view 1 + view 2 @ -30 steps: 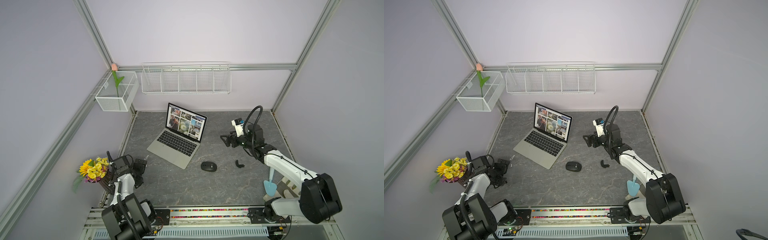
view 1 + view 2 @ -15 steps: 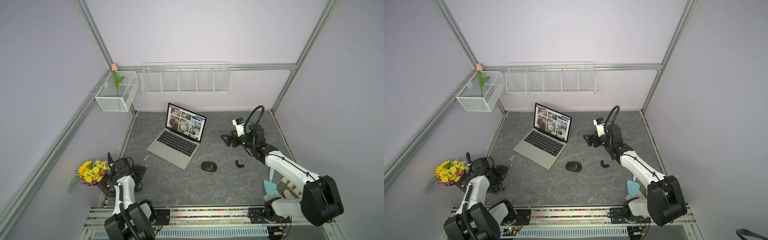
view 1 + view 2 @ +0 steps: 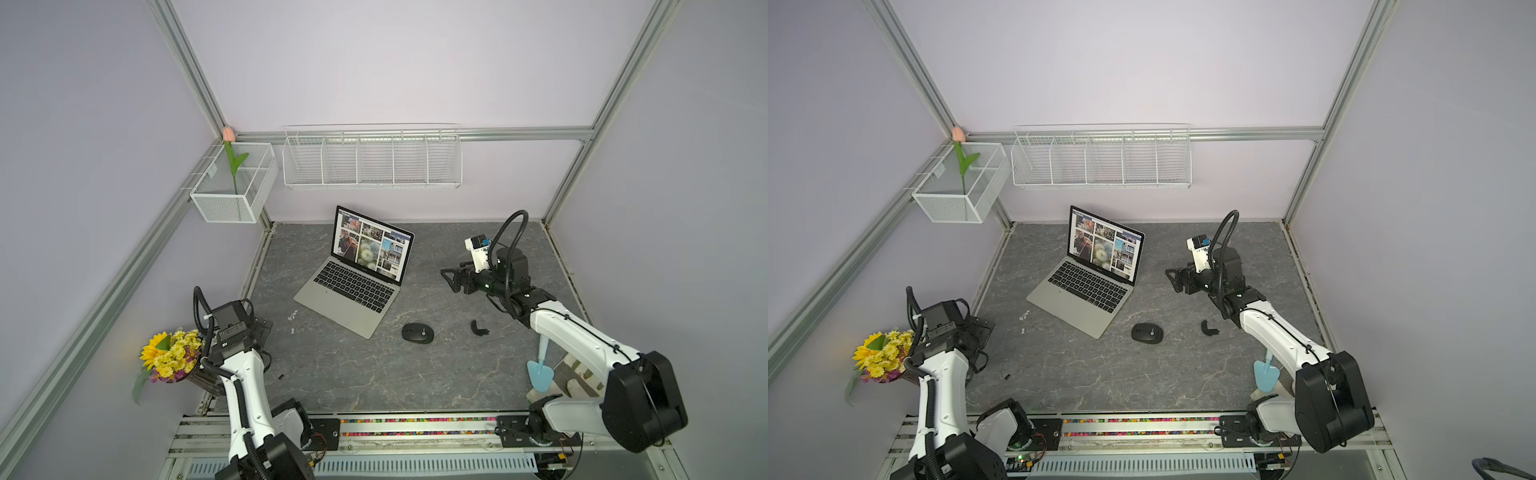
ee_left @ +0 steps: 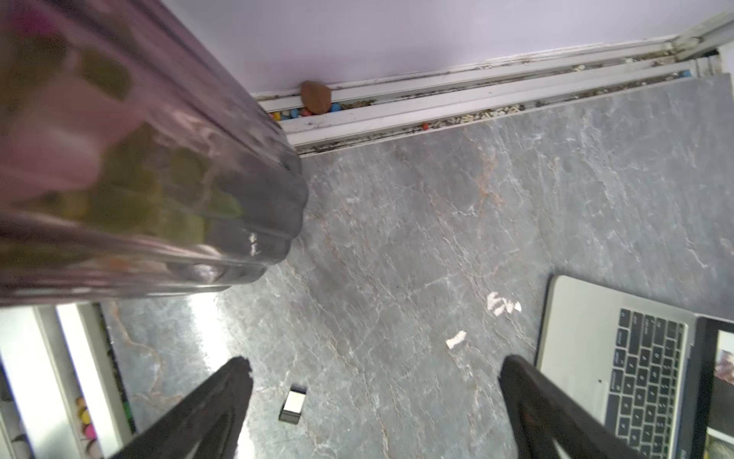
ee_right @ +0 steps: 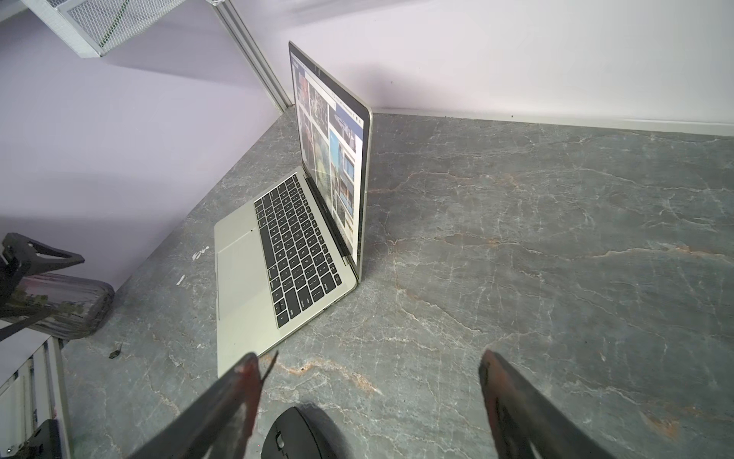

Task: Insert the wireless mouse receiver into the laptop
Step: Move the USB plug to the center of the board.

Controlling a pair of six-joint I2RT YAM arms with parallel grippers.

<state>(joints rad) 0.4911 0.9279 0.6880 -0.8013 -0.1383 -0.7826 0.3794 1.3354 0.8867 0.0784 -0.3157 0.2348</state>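
The wireless mouse receiver point(image 4: 293, 405), a tiny dark stub with a pale face, lies loose on the grey table point(image 3: 374, 374) toward the front left; it shows in both top views point(image 3: 281, 377) point(image 3: 1007, 377). My left gripper point(image 4: 375, 363) hovers open just behind it point(image 3: 259, 328), nothing between its fingers. The silver laptop point(image 3: 353, 291) point(image 3: 1084, 291) stands open at the back middle, screen lit. My right gripper point(image 3: 451, 280) point(image 5: 368, 359) is open and empty, raised to the right of the laptop point(image 5: 294, 246).
A black mouse point(image 3: 417, 332) point(image 5: 298, 433) and a black hook-shaped cover point(image 3: 478, 327) lie right of the laptop. A glass vase of yellow flowers point(image 3: 170, 357) point(image 4: 159, 179) stands right beside my left arm. Wire baskets point(image 3: 372, 160) hang on the walls. A blue scoop point(image 3: 540, 374) sits front right.
My left arm has risen at the elbow and its gripper has drawn back to the left. The flowers have shifted toward the front left. The right arm has hardly moved.
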